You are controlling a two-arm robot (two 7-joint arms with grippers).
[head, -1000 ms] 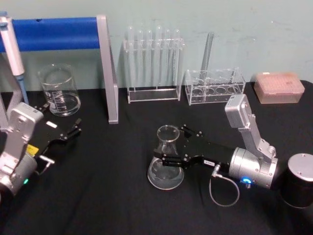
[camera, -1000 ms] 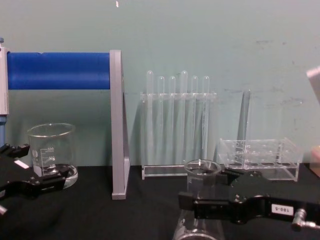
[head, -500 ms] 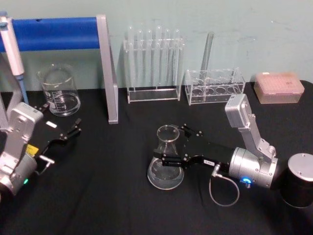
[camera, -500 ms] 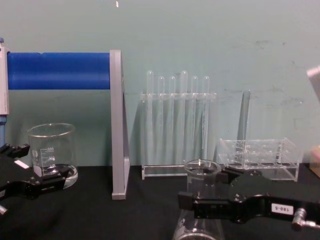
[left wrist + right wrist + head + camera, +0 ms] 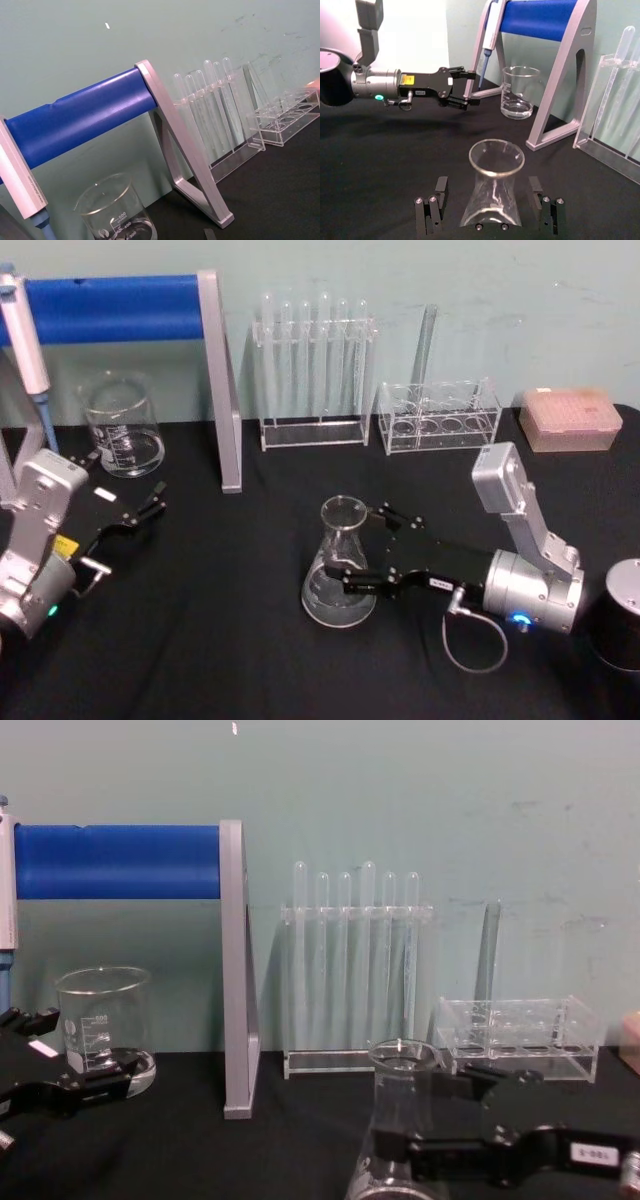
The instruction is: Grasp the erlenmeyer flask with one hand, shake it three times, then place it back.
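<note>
Head view: erlenmeyer flask point(image 5: 340, 565) stands upright on the black table point(image 5: 220, 640), about centre, nearer than the test tube rack point(image 5: 312, 375). Right gripper point(image 5: 352, 555) comes in from the right, jaws spread either side of the flask's lower neck, looks like a small gap on both sides, so not clamped. Left gripper point(image 5: 152, 505) sits parked at the near left, fingers wide apart, holding nothing, beaker point(image 5: 122, 425) just beyond it. Left wrist view: beaker point(image 5: 112, 207) below the blue bar stand point(image 5: 80, 117), tube rack point(image 5: 215, 110) to the far right. Right wrist view: flask point(image 5: 495, 187) sits between the two black fingers point(image 5: 434, 205), glass apart from both pads; left gripper point(image 5: 464, 89) further off by the beaker point(image 5: 519, 92). Chest view: flask point(image 5: 400, 1120) low centre, right gripper point(image 5: 400, 1125) at neck height around it, contact hard to judge from this side; left gripper point(image 5: 75, 1065) at the left edge.
</note>
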